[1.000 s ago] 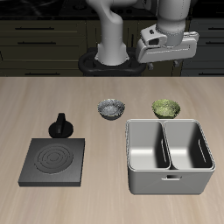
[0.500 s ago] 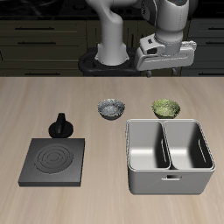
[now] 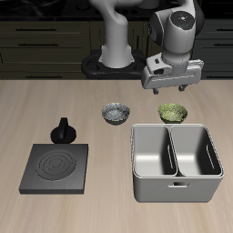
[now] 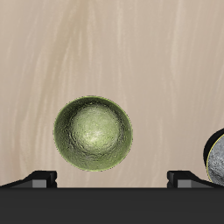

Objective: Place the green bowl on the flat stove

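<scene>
**Open gripper hangs above green bowl**

The gripper hangs in the air with its two fingers spread wide apart, holding nothing and touching nothing. The arm rises from its base at the back of the table and bends forward, the wrist pointing straight down. The green bowl sits upright on the wood just below the gripper, clear of both fingertips; in the wrist view it lies between the fingers' line, a little off centre toward one finger. It rests just behind the grey two-compartment basin, near a grey-white patterned bowl. The flat stove lies well apart, beside a small black knobbed object.
</scene>
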